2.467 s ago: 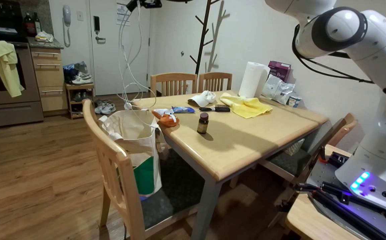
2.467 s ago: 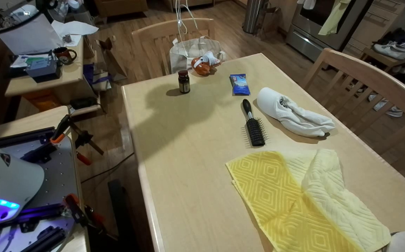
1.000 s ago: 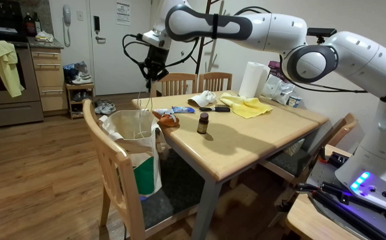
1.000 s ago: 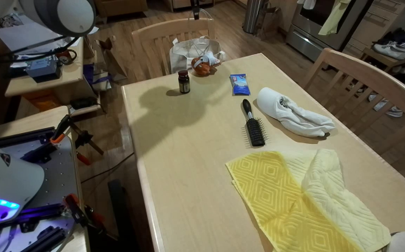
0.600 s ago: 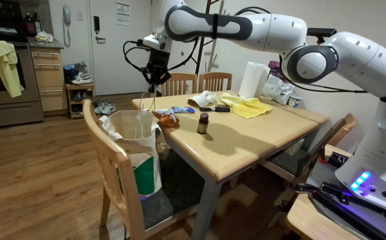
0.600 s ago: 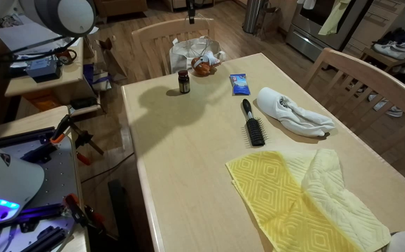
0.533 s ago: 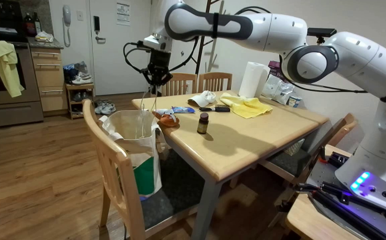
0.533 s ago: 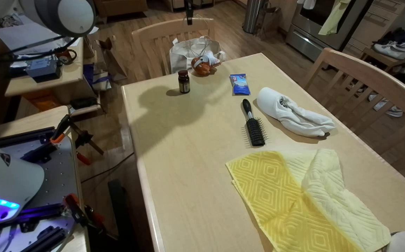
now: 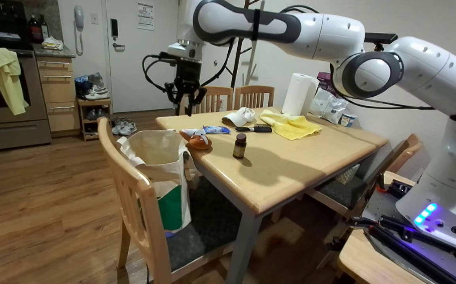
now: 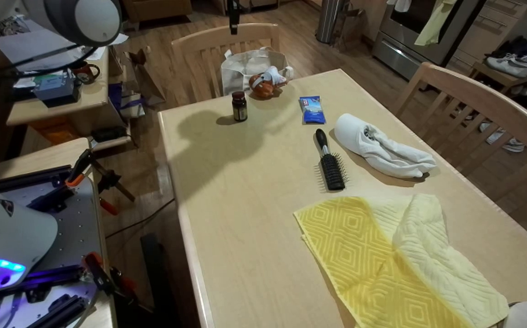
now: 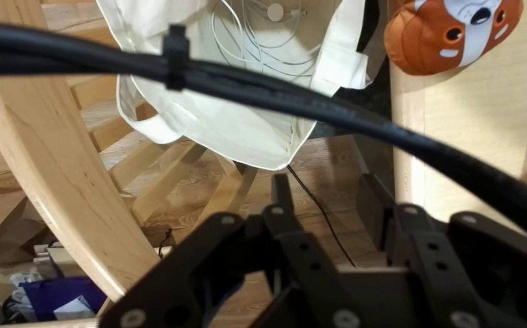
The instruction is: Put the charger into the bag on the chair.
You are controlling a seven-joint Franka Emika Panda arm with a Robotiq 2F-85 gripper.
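Observation:
The charger, a thin white cable with a round white disc (image 11: pixel 275 12), lies coiled inside the bag in the wrist view. It is hidden in both exterior views. The cream cloth bag (image 9: pixel 160 173) with a green patch stands upright, mouth open, on the chair (image 9: pixel 208 232). The bag also shows behind the table in an exterior view (image 10: pixel 235 79) and in the wrist view (image 11: pixel 245 136). My gripper (image 9: pixel 183 111) is open and empty above the bag, with its fingers apart in the wrist view (image 11: pixel 329 205).
The table (image 9: pixel 283 169) stands beside the bag. A brown plush toy (image 9: pixel 200 142) lies at its corner near the bag, with a dark bottle (image 9: pixel 240 146) close by. A blue wrapper (image 10: pixel 312 109), hairbrush (image 10: pixel 331 168), white cap (image 10: pixel 381 150) and yellow towel (image 10: pixel 381 264) lie farther along.
My gripper has come down over the bag with the white cable hanging from it, then opened. The cable has dropped from the fingers into the bag.

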